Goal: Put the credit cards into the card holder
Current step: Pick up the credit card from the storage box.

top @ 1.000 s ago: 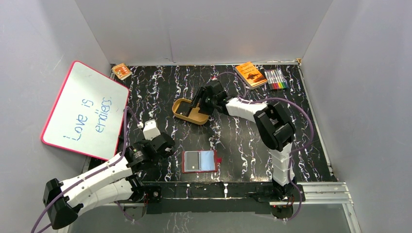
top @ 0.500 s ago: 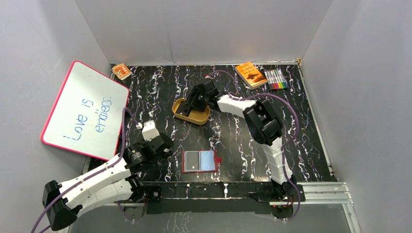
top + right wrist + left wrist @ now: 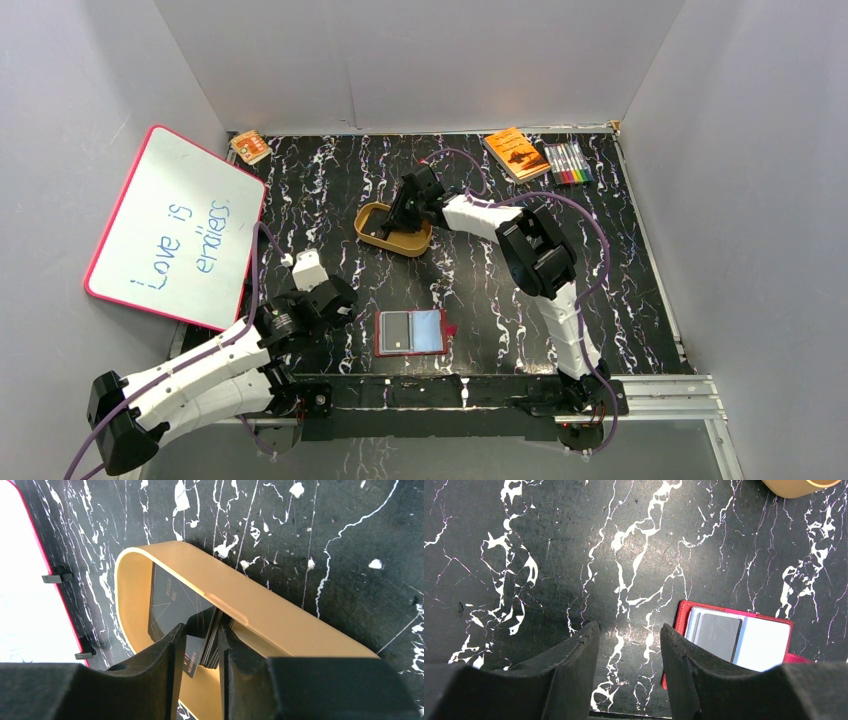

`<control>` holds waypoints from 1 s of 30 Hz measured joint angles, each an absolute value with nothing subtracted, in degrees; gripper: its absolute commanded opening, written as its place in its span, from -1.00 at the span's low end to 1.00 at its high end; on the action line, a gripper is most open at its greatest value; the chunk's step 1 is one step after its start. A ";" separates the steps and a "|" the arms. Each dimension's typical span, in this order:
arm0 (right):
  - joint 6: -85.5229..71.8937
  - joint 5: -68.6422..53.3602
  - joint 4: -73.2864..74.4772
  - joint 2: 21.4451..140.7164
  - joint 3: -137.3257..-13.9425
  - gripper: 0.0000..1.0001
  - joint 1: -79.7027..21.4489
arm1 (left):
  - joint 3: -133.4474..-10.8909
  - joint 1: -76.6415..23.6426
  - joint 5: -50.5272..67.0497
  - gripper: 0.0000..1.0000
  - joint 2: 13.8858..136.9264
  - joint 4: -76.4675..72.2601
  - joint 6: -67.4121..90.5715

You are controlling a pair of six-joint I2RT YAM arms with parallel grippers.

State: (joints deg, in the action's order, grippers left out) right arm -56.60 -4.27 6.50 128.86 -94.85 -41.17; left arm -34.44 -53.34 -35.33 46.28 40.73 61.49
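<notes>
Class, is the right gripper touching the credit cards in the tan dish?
Not yet touching. Right wrist view: the right gripper is closing around the credit cards, a gap still left.

Plain pale grey walls (image 3: 420, 60) close in three sides. The table (image 3: 640, 280) is black marble-patterned with white veins, evenly lit. A metal rail (image 3: 660, 385) runs along its near edge.

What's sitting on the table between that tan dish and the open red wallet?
Nothing. In the top view, only bare black marbled tabletop lies between the tan dish and the red wallet.
</notes>
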 measured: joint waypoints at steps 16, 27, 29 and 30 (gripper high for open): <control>-56.73 -4.64 2.15 127.35 -91.39 -0.54 -41.25 | -34.44 -53.34 -35.33 -0.07 46.50 40.53 61.32; -56.86 -4.67 0.73 124.66 -87.18 -0.66 -40.88 | -34.44 -53.34 -35.09 -0.08 46.92 40.47 61.30; -56.86 -4.67 0.60 124.27 -86.89 -0.73 -40.84 | -34.44 -53.34 -35.07 -0.08 46.98 40.47 61.28; -56.86 -4.67 0.47 123.96 -86.61 -0.77 -40.84 | -34.44 -53.34 -35.05 -0.08 47.00 40.45 61.28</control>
